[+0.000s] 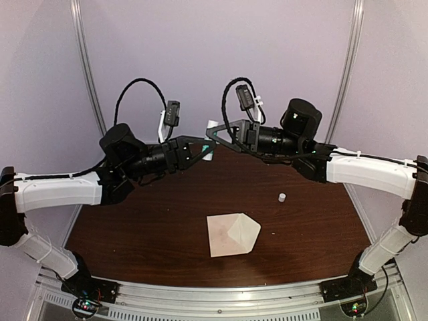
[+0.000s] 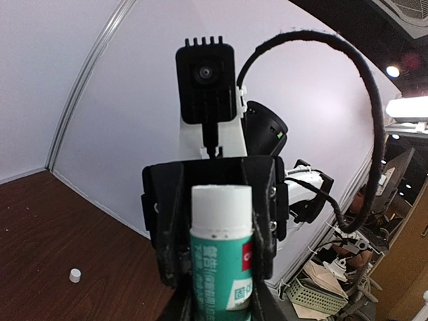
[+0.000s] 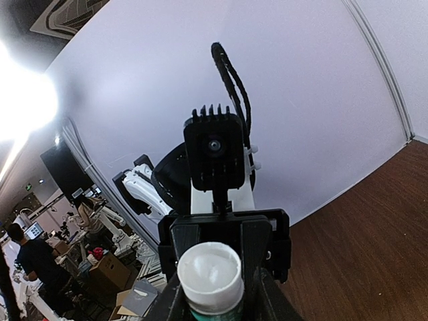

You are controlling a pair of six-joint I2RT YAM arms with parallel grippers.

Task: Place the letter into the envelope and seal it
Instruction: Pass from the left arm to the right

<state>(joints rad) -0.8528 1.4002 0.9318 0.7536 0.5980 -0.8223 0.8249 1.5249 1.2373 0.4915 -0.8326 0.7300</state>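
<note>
Lying flat on the dark, wood-grain table [image 1: 147,221], toward 6 o'clock from its middle, the envelope [image 1: 231,235] is showing matte, pale beige-pink paper. It has a rectangular body with a lighter triangular flap whose tip is pointing toward 3 o'clock (whether that flap is raised or lying down I cannot tell). A small white cylinder [image 1: 281,196] is standing on the wood at about 2 o'clock from it, well apart.

Both arms are hanging well above the far side of the table, at 12 o'clock, and meeting tip to tip. The left gripper [image 1: 206,150] is pinching the teal-labelled body of a smooth plastic glue stick [image 2: 221,267]. The right gripper [image 1: 215,130] is closing its black fingers against either side of the stick's round white end [image 2: 221,210] (no gap is showing there in the left wrist view). Black braided cables [image 2: 361,100] are looping over both wrists in front of a plain pale lilac wall [image 1: 214,47].
</note>
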